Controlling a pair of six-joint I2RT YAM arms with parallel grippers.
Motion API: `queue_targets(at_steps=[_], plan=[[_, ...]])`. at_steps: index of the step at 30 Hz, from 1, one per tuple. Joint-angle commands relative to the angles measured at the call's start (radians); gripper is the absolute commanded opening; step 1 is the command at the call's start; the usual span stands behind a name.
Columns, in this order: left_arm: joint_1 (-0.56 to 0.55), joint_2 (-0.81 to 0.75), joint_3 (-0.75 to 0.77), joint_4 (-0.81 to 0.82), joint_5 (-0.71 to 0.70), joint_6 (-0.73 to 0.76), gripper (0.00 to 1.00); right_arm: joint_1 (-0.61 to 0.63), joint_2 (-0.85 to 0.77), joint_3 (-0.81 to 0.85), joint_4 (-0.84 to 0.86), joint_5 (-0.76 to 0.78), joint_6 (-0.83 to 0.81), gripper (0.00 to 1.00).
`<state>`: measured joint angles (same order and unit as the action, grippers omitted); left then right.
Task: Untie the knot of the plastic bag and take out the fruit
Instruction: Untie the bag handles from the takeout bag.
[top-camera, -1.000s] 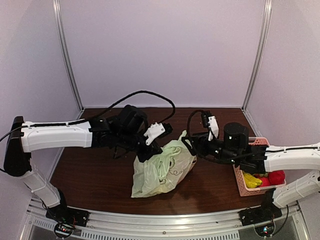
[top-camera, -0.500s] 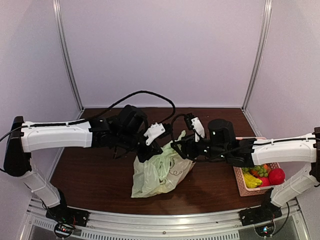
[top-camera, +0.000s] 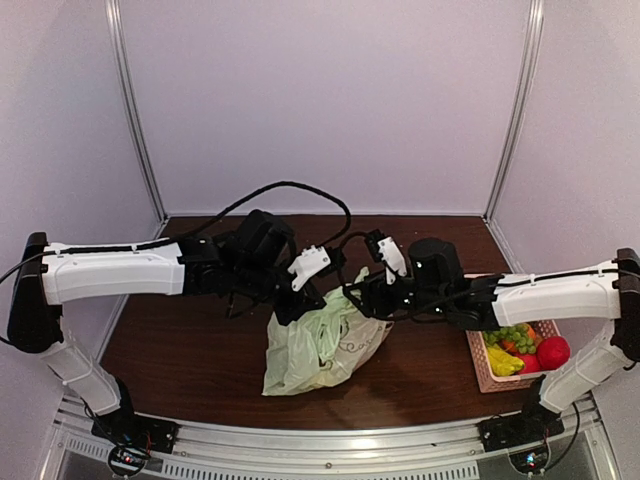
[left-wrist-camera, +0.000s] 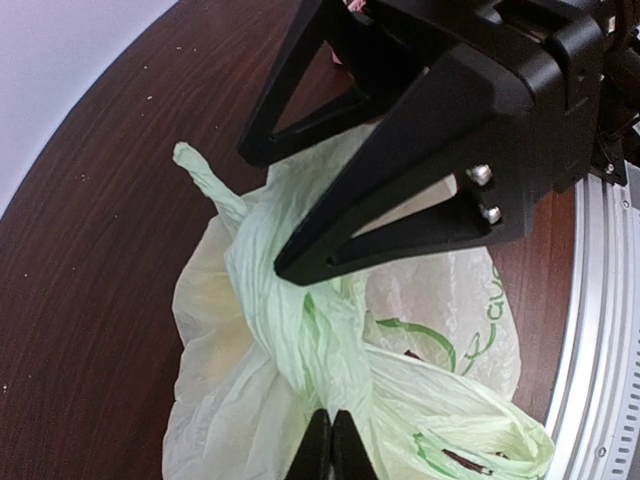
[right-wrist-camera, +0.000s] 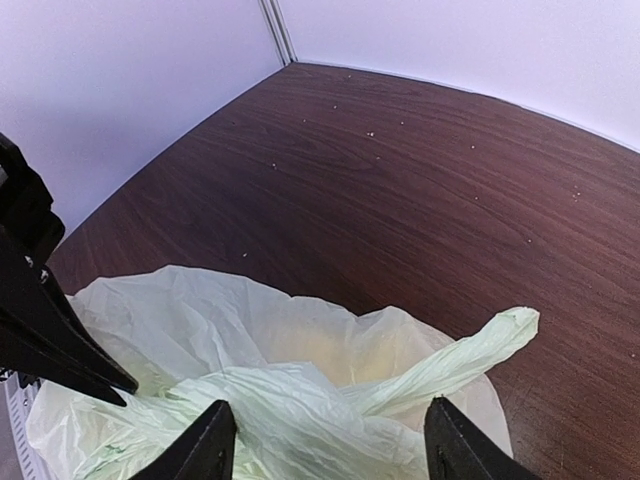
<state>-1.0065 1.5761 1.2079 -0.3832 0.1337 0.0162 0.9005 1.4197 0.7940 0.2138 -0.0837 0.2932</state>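
Note:
The pale green plastic bag (top-camera: 318, 348) lies mid-table. Its knot (left-wrist-camera: 300, 325) is a twisted bunch with a loose end (left-wrist-camera: 205, 175) sticking out. My left gripper (left-wrist-camera: 331, 440) is shut, pinching the bag's plastic just below the knot, and in the top view this left gripper (top-camera: 298, 300) sits at the bag's upper left. My right gripper (right-wrist-camera: 328, 445) hangs open right over the knot, its fingers (left-wrist-camera: 400, 180) straddling the bunched plastic without closing on it. A faint yellow glow of fruit (right-wrist-camera: 335, 350) shows through the bag wall; the fruit is otherwise hidden.
A pink basket (top-camera: 482, 372) at the right table edge holds red round fruits, green grapes and a yellow piece. The right forearm (top-camera: 545, 295) reaches across above it. Dark wooden table (right-wrist-camera: 420, 170) extends behind the bag to the walls.
My right arm has moved slightly left and down from beside the top of the bag, bringing its open gripper over the bag's knot. The left gripper has stayed shut at the bag.

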Motion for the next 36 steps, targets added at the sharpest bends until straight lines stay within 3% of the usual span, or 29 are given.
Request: queue_targets(at_steps=[1,3,15,26,36], plan=[[0.009,-0.026,-0.007,0.015,0.005,-0.009,0.0,-0.005,0.019,-0.028,0.033,-0.023,0.006,0.64],[0.009,-0.026,-0.007,0.015,0.003,-0.009,0.0,-0.006,0.03,-0.036,0.045,-0.023,0.013,0.6],[0.009,-0.028,-0.001,0.005,-0.023,-0.008,0.0,-0.014,-0.021,-0.094,0.095,0.065,0.064,0.02],[0.033,-0.084,-0.022,0.033,-0.078,-0.013,0.0,-0.028,-0.138,-0.166,0.091,0.273,0.124,0.0],[0.047,-0.072,-0.018,0.029,-0.064,-0.051,0.0,-0.054,-0.122,-0.216,0.104,0.302,0.221,0.0]])
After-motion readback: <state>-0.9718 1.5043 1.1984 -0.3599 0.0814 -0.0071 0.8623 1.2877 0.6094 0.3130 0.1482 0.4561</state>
